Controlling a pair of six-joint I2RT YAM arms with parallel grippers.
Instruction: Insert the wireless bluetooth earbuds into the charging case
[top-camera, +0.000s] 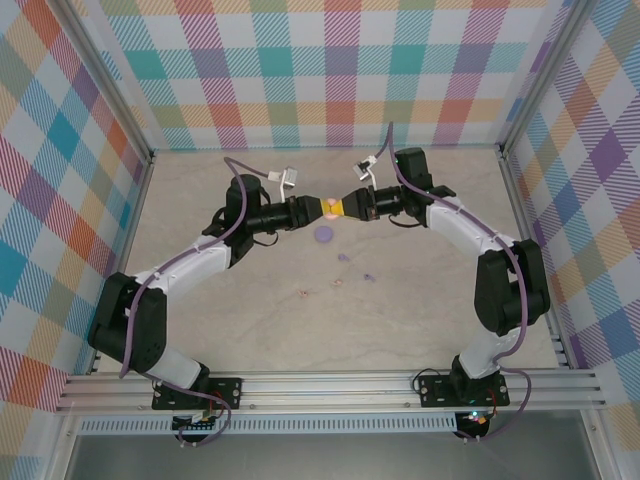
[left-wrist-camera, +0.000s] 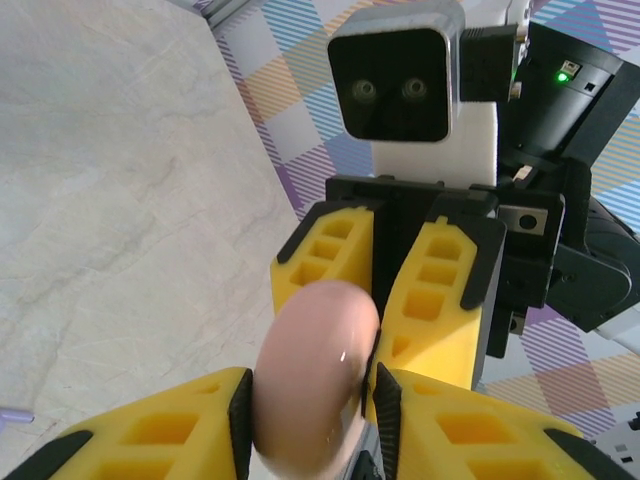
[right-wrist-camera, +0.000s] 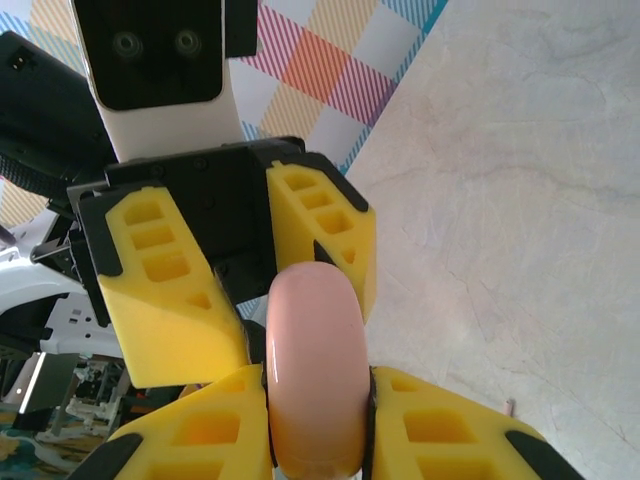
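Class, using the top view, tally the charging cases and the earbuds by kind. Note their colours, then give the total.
Cases: 2 (pink case, purple case)
Earbuds: 4 (2 purple earbuds, 2 pink earbuds)
Total: 6

Edge-on pink disc case (left-wrist-camera: 316, 375), between left tool's part-open fingers, right tool (left-wrist-camera: 383, 300) gripping far rim, marble table (left-wrist-camera: 120, 200)
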